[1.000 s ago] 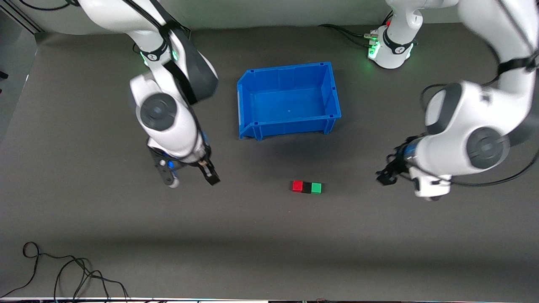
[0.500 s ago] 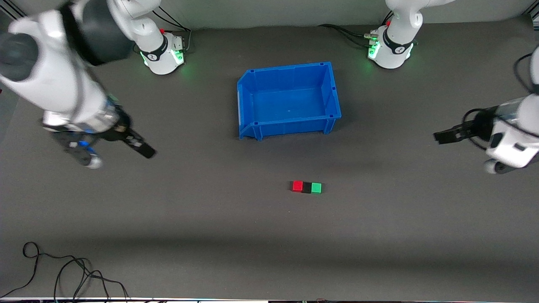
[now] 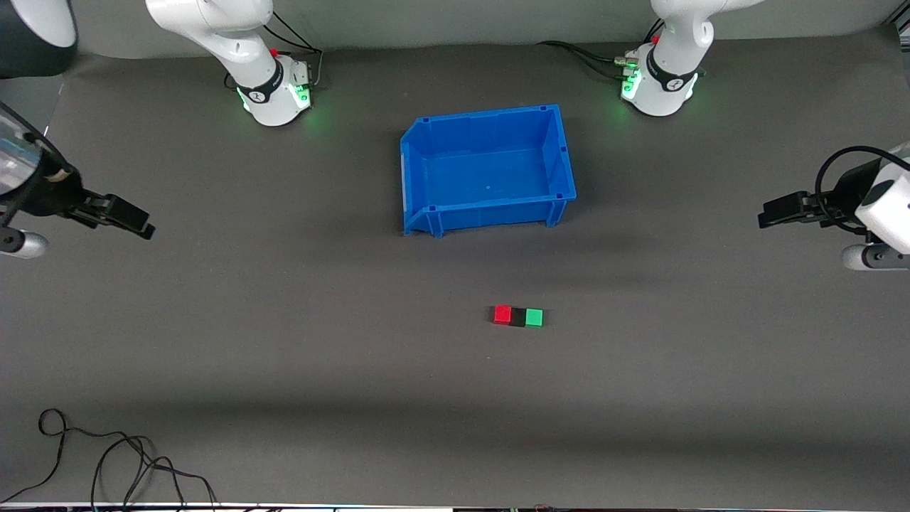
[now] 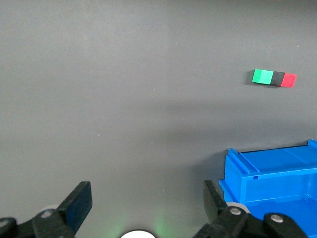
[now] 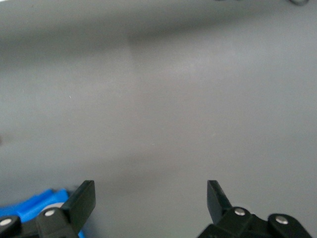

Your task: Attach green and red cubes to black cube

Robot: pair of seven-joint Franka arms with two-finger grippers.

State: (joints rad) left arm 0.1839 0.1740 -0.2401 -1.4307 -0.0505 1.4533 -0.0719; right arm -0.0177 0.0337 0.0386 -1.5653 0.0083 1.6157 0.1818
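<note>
So here's the small matte black cube (image 3: pixel 518 317), sitting on the dark grey table mat (image 3: pixel 284 341) with the small red cube (image 3: pixel 502 314) pressed against the face toward the right arm's end and the small green cube (image 3: pixel 534 317) pressed against the face toward the left arm's end: three in a tight row, touching. The left wrist view picks up the same trio, green (image 4: pixel 262 77), black (image 4: pixel 279 78), red (image 4: pixel 288 80). The row lies nearer to the front camera than the open blue plastic bin (image 3: pixel 561 153), well apart from it. Out wide, the left gripper (image 3: pixel 773 213) hangs over the mat at the left arm's end, fingers spread with nothing between them. The right gripper (image 3: pixel 131 220) hangs over the mat at the right arm's end, fingers likewise parted and bare. Down at the near edge, a loose black cable (image 3: pixel 106 462) curls on the mat.
</note>
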